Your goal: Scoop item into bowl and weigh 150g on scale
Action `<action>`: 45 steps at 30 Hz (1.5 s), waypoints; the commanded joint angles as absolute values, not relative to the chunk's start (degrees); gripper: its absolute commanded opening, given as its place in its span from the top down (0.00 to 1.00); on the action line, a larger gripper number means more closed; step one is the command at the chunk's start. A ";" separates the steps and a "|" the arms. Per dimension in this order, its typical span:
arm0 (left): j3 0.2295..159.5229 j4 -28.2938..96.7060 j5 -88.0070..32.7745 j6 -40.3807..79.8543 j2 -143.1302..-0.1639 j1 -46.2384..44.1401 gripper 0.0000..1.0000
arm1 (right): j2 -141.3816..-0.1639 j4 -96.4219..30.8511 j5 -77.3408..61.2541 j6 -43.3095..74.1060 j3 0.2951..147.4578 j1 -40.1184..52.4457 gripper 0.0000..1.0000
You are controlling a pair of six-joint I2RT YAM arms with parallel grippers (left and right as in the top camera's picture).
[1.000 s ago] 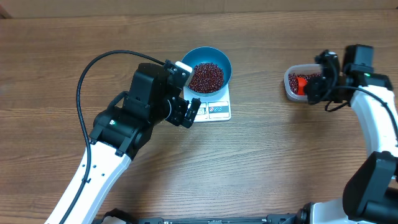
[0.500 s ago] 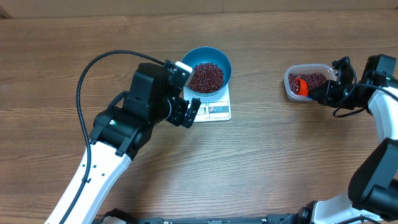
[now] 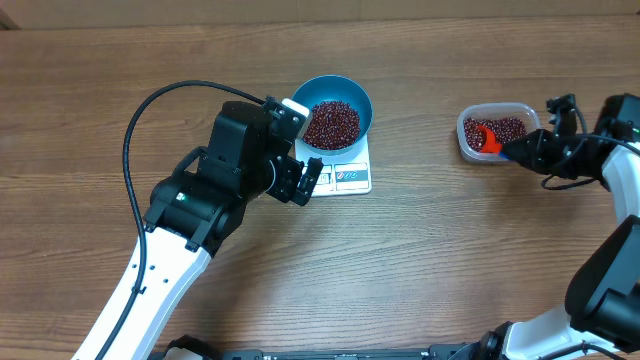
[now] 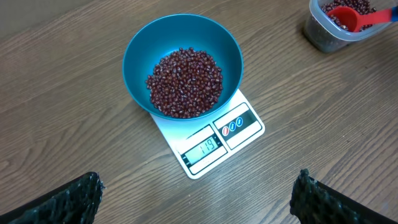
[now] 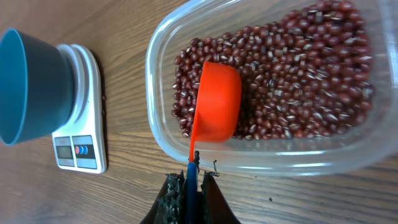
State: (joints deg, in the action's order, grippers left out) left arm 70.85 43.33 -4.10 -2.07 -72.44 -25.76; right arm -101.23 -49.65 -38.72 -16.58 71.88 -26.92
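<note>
beans (image 5: 298,81) loose, light, roll easily; my right fingers (image 5: 169,200) pinch scoop (image 5: 217,102) handle at its 6 o'clock, keep level; left fingers (image 4: 65,200) wide.

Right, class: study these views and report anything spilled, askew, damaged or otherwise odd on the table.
Nothing stands out. The beans are all in the blue bowl, upright on the scale, or in the clear tub with the orange scoop; none lie loose on the table.

Overhead top-down, left wrist above scale (image 4: 217,138), right wrist at tub (image 5: 280,163) (scale shared)
</note>
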 commanded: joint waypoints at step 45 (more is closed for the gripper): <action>70.48 43.29 -4.47 -3.01 -72.75 -25.52 0.00 | -101.78 -50.54 -82.67 -16.95 71.66 -35.05 0.96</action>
State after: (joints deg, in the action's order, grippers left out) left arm 70.85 43.31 -4.12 -2.07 -72.44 -25.76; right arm -101.65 -50.98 -77.80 -16.56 71.88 -36.47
